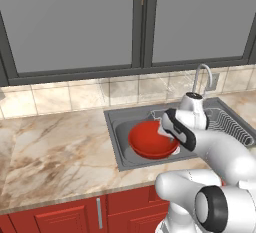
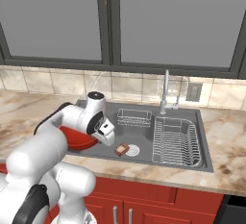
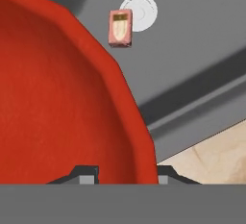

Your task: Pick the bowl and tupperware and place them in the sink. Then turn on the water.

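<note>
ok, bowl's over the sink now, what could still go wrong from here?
1. The fingers pinch only the rim of the bowl; so large a bowl could twist or slip.
2. The bowl sits near the front edge of the sink; released here, it might catch the rim.
3. A small brown-and-white piece lies by the drain; the bowl could land on it.

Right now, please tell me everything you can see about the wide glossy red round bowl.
The wide glossy red round bowl is shallow and looks like smooth plastic or glazed ceramic, with a faceted rim. It sits upright and looks empty, over the left part of the grey metal sink. The gripper grips its rim, one finger inside and one outside. Its base is above the sink floor, not resting on it.
</note>
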